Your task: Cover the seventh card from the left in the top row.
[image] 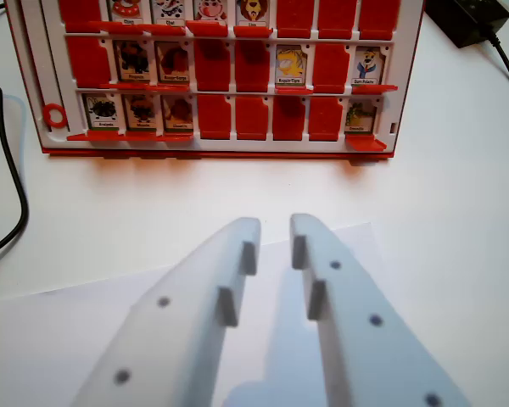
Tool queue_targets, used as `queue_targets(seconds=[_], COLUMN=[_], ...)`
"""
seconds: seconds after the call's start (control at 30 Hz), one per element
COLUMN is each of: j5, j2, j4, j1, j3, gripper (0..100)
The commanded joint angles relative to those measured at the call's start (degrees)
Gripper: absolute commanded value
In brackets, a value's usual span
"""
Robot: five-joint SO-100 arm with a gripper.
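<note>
A red and white card board (220,146) stands on the white table at the top of the wrist view, with three rows of slots. In the top row, cut off by the frame edge, several middle slots show picture cards (210,8). The seventh slot from the left (337,17) shows a plain red panel and no picture, as do its neighbours. My white gripper (276,233) fills the bottom centre, well short of the board. Its fingers are slightly apart with nothing between them.
A black cable (15,182) curves along the left edge. A black power adapter (468,19) with its cord lies at the top right. A white paper sheet (85,305) lies under the gripper. Open table lies between gripper and board.
</note>
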Motion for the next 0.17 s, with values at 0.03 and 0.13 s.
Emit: queue_targets(seconds=[0.03,0.13], j5=[0.44,-0.09], j2=[-0.1,-0.1], j4=[-1.6,-1.5], j1=[-2.3,-2.5], j3=[-0.4,0.3], gripper=[4,4])
